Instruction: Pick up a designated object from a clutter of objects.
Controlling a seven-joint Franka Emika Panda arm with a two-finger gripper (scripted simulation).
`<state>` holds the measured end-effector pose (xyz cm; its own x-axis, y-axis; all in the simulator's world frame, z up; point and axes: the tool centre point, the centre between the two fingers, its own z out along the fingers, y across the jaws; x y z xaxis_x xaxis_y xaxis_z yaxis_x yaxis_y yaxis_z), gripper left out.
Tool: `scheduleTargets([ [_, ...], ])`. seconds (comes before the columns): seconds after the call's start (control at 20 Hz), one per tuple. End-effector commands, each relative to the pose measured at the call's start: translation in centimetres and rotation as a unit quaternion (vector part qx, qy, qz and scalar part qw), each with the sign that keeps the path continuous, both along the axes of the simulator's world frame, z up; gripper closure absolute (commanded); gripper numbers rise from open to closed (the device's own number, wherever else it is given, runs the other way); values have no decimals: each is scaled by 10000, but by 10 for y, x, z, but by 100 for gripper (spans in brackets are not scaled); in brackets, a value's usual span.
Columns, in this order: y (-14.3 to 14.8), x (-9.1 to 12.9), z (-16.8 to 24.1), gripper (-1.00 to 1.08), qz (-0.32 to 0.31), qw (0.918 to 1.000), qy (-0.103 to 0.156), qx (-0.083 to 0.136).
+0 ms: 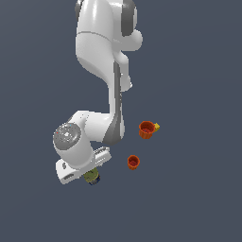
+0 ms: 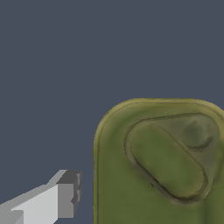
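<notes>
The designated object, a small olive-green can [image 1: 93, 178] with a dark blue end, lies on the floor and is half hidden under my hand. My gripper [image 1: 89, 173] is right above it in the exterior view. Up close in the wrist view, the can's olive end [image 2: 162, 166] with its pressed oval tab fills much of the picture. One grey finger [image 2: 68, 194] stands beside the can with a narrow gap between them. The other finger is out of that frame. The jaws look open around the can. The rest of the clutter of objects is two orange cups and a small yellow object.
An orange cup with a small yellow object beside it stands toward the exterior view's right, beyond the arm's forearm. A smaller plain orange cup [image 1: 133, 162] sits nearer the can, a short way off on that same side. The floor is plain dark grey-blue.
</notes>
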<state>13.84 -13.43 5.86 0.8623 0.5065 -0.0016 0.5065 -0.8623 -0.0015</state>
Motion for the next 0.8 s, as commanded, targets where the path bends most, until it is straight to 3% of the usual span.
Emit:
scheduleTargets([
  [0.0,0,1,0,-92,1,10000,-10,-2],
  [0.05,0,2,0,-92,1,10000,-10,-2],
  [0.1,0,2,0,108,1,10000,-10,-2],
  [0.75,0,0,1,108,1,10000,-6,-2],
])
